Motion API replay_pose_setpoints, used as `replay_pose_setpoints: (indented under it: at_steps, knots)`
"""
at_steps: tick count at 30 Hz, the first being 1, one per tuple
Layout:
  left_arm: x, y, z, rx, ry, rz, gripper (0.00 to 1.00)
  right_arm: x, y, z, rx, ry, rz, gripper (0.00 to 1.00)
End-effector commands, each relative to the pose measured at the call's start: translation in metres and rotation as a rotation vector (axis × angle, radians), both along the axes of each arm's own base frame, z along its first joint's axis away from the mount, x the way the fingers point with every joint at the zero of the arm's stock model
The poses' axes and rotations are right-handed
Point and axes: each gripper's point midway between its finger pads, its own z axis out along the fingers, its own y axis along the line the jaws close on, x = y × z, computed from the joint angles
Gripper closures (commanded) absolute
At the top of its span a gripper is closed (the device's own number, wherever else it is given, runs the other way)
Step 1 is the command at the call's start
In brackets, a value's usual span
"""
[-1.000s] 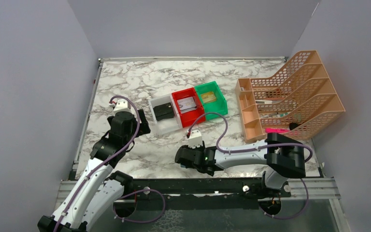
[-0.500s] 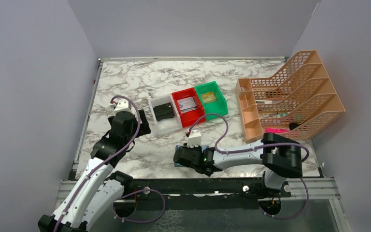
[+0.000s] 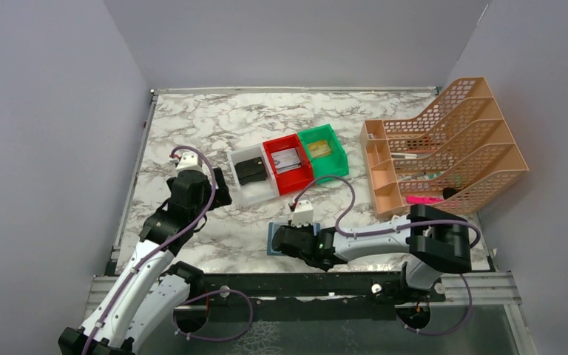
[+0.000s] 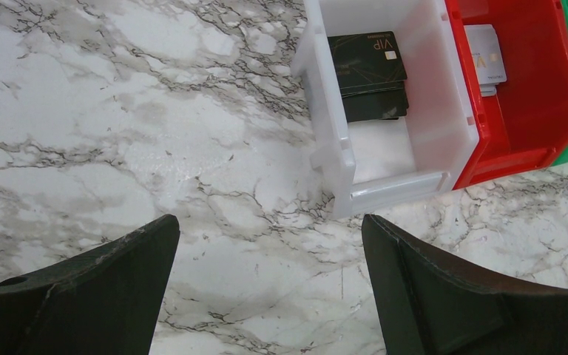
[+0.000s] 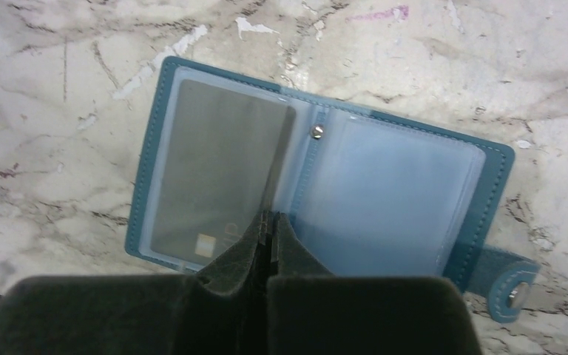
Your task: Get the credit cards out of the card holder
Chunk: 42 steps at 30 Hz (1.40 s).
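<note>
Two arms reach over the marbled tabletop (image 3: 214, 118). Closest, just in from the near edge and about midway along it, the card holder (image 5: 392, 192) lies spread open and flat, its clear pocket panels facing up. Its snap tab (image 5: 514, 288) sticks out from one end. A dark card (image 5: 214, 163) with a small gold chip sits inside one pocket; the other pocket looks cloudy and its contents cannot be made out. The right gripper (image 5: 268, 225) is low over the holder with its fingers pressed together, the tips well inside the holder's edge by the middle fold. Whether they pinch a pocket edge cannot be told.

Farther in, toward the left edge, the left gripper (image 4: 270, 229) hangs above bare marble with its fingers spread wide, holding nothing. Just beyond it three bins stand side by side near the middle: a white bin (image 4: 392, 188) holding black cards (image 4: 370, 70), a red bin (image 4: 532, 96) holding a pale card (image 4: 486, 59), and a green bin (image 3: 338, 159) with something yellowish inside. Along the right edge stands a peach mesh file rack (image 3: 458, 140).
</note>
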Motion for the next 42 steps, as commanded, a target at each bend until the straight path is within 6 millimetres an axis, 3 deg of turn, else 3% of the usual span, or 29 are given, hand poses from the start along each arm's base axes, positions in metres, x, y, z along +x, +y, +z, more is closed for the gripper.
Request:
replay_pose_setpoints:
  at_steps: [1,9,11,15,20,28,34,37,42]
  knots:
    - [0.002,-0.002,0.000,-0.002,-0.006,-0.018,0.03,-0.006,-0.018,-0.001,-0.014,-0.002,0.036,0.99]
    - [0.002,-0.013,-0.002,-0.027,-0.002,-0.070,0.03,-0.011,0.004,0.021,0.270,0.108,0.184,0.99]
    - [0.002,-0.015,-0.003,-0.031,0.006,-0.083,0.03,-0.011,0.007,0.023,0.279,0.114,0.204,0.94]
    - [0.003,-0.016,-0.005,-0.027,0.013,-0.085,0.03,-0.009,0.010,0.022,0.211,0.126,0.219,0.72]
    - [0.002,-0.015,-0.005,-0.025,0.011,-0.080,0.03,-0.003,0.009,0.022,0.153,0.104,0.216,0.58]
    - [0.003,-0.015,-0.007,-0.021,0.019,-0.081,0.04,-0.002,0.007,0.007,-0.002,0.092,0.206,0.54]
    - [0.003,-0.015,-0.007,-0.019,0.021,-0.080,0.04,0.000,-0.005,-0.016,-0.141,0.113,0.138,0.48]
    - [0.003,-0.015,-0.008,-0.019,0.023,-0.081,0.04,-0.003,-0.008,-0.024,-0.181,0.116,0.140,0.36]
    - [0.003,-0.015,-0.008,-0.020,0.025,-0.082,0.04,-0.005,-0.014,-0.028,-0.218,0.099,0.109,0.36]
